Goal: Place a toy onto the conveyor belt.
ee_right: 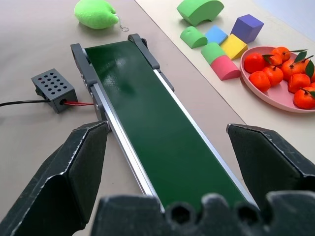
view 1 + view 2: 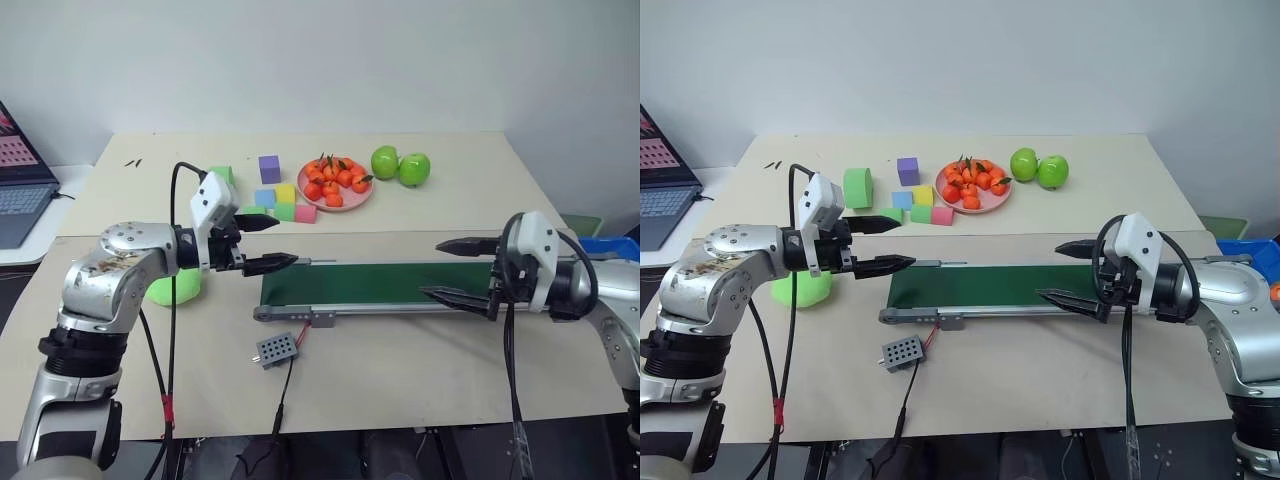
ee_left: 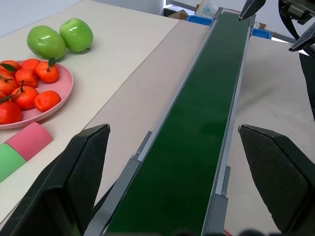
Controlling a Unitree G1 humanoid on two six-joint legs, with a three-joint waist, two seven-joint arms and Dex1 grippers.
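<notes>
Beige table (image 2: pixel 420 380): carries everything below.
Belt (image 2: pixel 380 283): dark green strip in a grey frame, running between the two grippers; surface bare.
Left gripper (image 2: pixel 262 243): fingers spread wide, nothing between them, poised just off the belt's left end.
Right gripper (image 2: pixel 455 270): fingers also wide apart and empty, straddling the belt's right end.
Plate (image 2: pixel 335 203): pink, with oranges, at the back, beside two apples (image 2: pixel 400 165) and foam blocks (image 2: pixel 280 200).
Toy (image 1: pixel 97 13): lime plush, resting on the table just past the belt's left end, partly behind the left arm.
Progress: judged not begun; toy ungrasped, pick-up and placement both outstanding.
</notes>
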